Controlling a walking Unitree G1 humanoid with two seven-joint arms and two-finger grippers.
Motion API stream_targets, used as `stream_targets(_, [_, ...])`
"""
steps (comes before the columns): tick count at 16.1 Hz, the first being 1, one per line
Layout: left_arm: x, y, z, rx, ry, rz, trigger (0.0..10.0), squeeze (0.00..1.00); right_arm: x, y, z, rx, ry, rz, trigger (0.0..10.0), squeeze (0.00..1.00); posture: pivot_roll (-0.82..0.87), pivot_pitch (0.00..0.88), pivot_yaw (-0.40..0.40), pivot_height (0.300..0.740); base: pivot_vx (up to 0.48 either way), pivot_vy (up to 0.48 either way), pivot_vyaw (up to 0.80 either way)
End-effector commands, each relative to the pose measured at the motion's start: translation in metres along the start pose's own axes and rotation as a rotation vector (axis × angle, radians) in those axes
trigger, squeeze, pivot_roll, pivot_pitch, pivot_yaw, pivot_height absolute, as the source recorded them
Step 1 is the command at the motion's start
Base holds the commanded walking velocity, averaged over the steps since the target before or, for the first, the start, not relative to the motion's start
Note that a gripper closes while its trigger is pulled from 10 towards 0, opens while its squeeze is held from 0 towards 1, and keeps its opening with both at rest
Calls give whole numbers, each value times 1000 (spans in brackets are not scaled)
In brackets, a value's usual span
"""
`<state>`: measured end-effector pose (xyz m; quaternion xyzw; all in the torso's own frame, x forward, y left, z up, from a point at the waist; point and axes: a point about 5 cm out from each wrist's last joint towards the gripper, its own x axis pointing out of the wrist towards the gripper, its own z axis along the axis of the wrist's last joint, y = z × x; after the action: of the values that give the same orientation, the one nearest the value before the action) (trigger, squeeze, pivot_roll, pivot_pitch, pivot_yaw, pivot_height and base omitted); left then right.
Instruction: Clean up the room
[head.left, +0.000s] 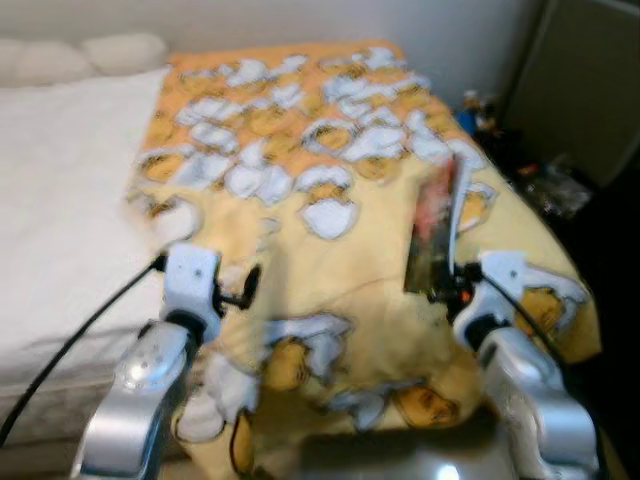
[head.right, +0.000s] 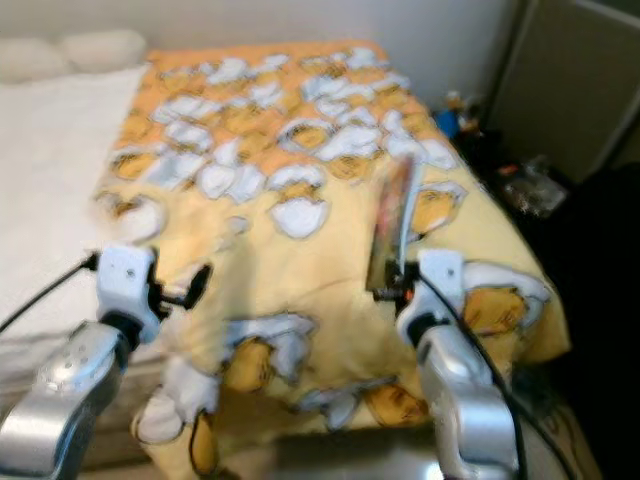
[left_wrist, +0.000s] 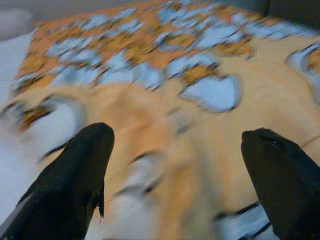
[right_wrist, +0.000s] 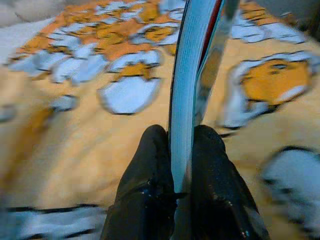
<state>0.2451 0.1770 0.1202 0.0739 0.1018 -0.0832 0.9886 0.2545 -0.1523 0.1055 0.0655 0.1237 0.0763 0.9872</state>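
Book (right_wrist: 192, 75) (blurred, perhaps a magazine) pinched upright by right gripper (right_wrist: 180, 150) — left gripper (left_wrist: 175, 155) spread above blanket (head.left: 330, 260).

White pillows (head.left: 85, 55) at my eleven o'clock, white sheet (head.left: 60, 190) at ten, pale wall (head.left: 440, 25) at twelve, dark cabinet (head.left: 585, 85) at two
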Motion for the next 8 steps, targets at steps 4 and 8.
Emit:
stream_targets(4, [4, -4, 7, 1, -22, -8, 10000, 0, 5, 5, 19, -14, -94, 45, 10000, 0, -17, 0, 37, 740, 0, 431, 0])
stream_targets(8, [6, -1, 11, 1, -35, 6, 10000, 0, 8, 10, 28, 23, -122, 75, 10000, 0, -10, 0, 29, 740, 0, 431, 0])
